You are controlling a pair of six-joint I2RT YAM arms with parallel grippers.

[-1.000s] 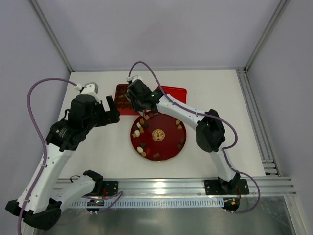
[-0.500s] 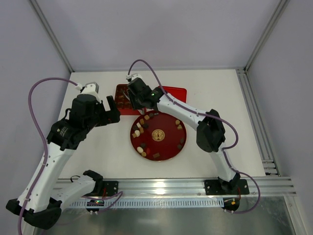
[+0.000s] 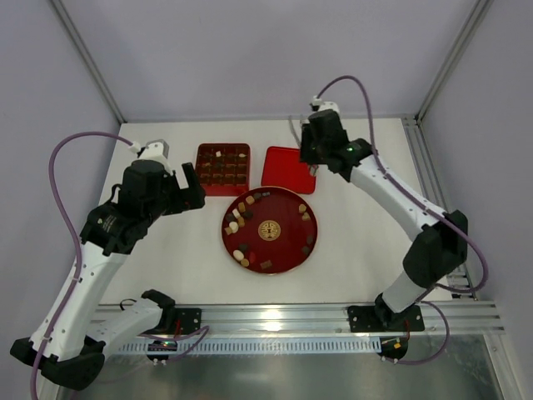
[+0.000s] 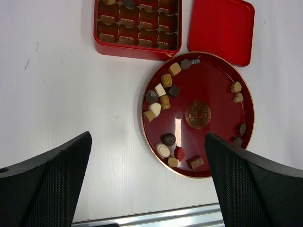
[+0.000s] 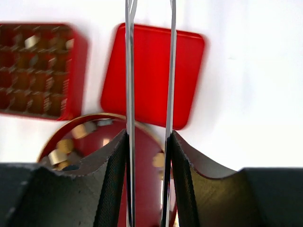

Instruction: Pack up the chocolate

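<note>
Left end effector (image 4: 147,137) spread wide, held above bench (image 4: 57,85), elbow bent. Right end effector (image 5: 147,137) over red lid (image 5: 151,61), arm stretched forward, pinching metal tweezers (image 5: 129,71). Chocolate (image 4: 161,94) on red plate (image 4: 218,80) and in gridded box (image 4: 132,51).

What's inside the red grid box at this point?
Brown and tan chocolate pieces sit in its compartments; the red box lies uncovered, a flat red lid beside it. Whether every cell is filled is too small to tell.

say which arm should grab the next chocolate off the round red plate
Probably right: right claw holds thin metal tweezers suited to small chocolate pieces, near the round red plate; left claw hangs empty.
</note>
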